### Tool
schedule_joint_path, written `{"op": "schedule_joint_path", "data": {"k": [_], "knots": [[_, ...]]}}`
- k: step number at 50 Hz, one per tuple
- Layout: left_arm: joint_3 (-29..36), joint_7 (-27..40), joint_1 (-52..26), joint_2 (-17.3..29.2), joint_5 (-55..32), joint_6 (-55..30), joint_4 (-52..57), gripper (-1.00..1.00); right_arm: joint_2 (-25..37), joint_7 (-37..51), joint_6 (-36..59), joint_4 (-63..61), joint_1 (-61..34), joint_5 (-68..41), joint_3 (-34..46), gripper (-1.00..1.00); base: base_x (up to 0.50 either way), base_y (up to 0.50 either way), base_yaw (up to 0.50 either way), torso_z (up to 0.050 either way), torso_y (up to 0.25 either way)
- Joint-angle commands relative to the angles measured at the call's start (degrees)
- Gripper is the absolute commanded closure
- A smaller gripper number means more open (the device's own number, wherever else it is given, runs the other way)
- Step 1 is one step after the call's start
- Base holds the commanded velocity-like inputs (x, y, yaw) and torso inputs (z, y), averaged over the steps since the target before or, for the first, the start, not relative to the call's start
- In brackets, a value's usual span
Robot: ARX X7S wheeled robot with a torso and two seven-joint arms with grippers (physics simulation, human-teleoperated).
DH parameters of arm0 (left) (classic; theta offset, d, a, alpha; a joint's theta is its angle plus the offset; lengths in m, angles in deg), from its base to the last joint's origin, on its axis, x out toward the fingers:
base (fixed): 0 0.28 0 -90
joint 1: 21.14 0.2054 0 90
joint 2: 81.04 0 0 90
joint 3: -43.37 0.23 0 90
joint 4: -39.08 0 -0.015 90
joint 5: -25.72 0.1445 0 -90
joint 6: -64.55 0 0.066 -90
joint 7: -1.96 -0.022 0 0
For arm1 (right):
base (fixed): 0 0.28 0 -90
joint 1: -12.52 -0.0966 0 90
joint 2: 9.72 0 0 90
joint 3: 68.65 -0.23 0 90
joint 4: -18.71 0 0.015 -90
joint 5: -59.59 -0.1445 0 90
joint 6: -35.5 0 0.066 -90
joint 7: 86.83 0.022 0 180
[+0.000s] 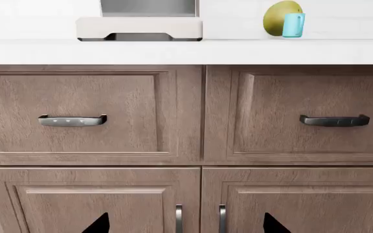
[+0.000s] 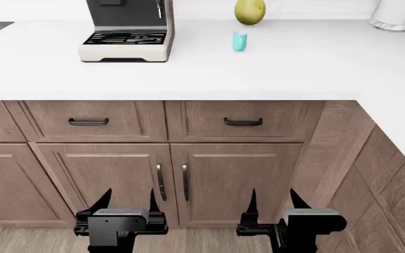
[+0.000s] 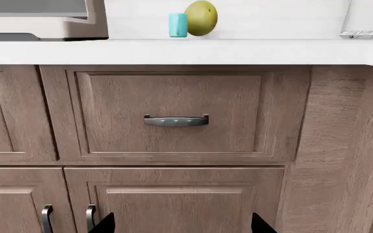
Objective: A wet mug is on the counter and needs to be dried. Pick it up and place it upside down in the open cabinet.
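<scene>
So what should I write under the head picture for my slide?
Both robot hands, left hand and right hand, wait open below the counter where the mug stands.

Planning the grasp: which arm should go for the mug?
Right, probably. In the head view the mug stands on the counter nearer the right gripper than the left gripper. Both hang low with jaws open.

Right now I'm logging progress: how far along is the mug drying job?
Nothing done yet. The mug stands upright on the counter near the fruit. Left gripper and right gripper hang open, low before the drawers. Reaching, grasping, inverting and placing remain; no open cabinet is in view.
</scene>
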Motion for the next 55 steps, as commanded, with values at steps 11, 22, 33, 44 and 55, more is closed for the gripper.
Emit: {"op": "schedule_joint_path", "data": {"k": [11,22,33,44,55], "knots": [[1.6,2.2,-2.8,4.2,-3.1,-14.4,17.1,-1.00,4.1,2.7,21.9,-21.7,-1.8,-1.4,2.5,-1.00,0.00,0.00,0.00,0.000,0.000],[1.0,2.3,-14.6,6.4,-6.1,-28.3,25.6,-1.00,7.9,2.2,38.5,-32.9,-11.7,-1.6,2.3,-1.00,0.00,0.00,0.00,0.000,0.000],[1.5,2.9,-24.9,7.1,-7.8,-36.5,27.5,-1.00,10.0,2.3,47.8,-36.0,-22.1,-0.9,2.5,-1.00,0.00,0.00,0.00,0.000,0.000],[1.1,3.7,-28.4,7.7,-8.9,-39.6,28.1,-1.00,10.8,1.7,52.6,-36.7,-29.4,-1.9,1.9,-1.00,0.00,0.00,0.00,0.018,0.000],[0.9,4.1,-28.5,8.2,-9.6,-39.5,27.5,-1.00,10.9,2.3,52.1,-36.3,-30.0,-2.0,2.1,-1.00,0.00,0.00,0.00,0.050,0.000]]}}
